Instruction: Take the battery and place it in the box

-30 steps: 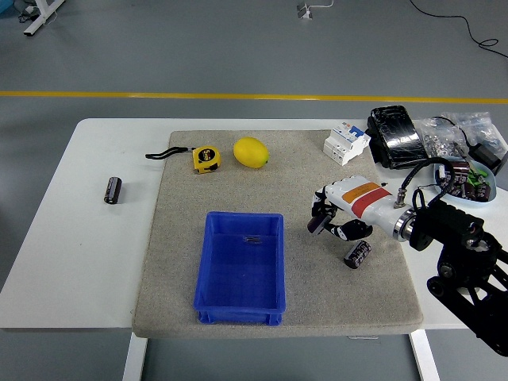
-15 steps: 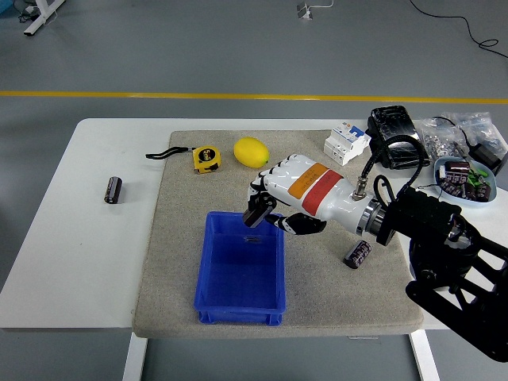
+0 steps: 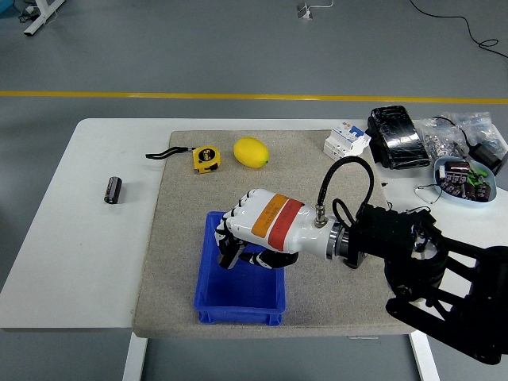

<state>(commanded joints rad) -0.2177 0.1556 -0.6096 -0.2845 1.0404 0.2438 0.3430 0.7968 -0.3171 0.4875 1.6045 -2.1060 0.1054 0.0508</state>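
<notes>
My right hand reaches in from the right and hangs above the blue box at its left part. Its fingers are curled around a dark battery, which is mostly hidden by them. A second dark battery lies on the bare white table at the far left. The battery that lay on the mat to the right of the box is hidden behind my forearm. The left arm is out of view.
A yellow tape measure and a lemon lie at the back of the grey mat. A white circuit breaker, a black pack and a bowl of parts stand at the back right.
My right hand has moved left from the mat beside the box, carried the battery over the box's rim, and risen above the box.
</notes>
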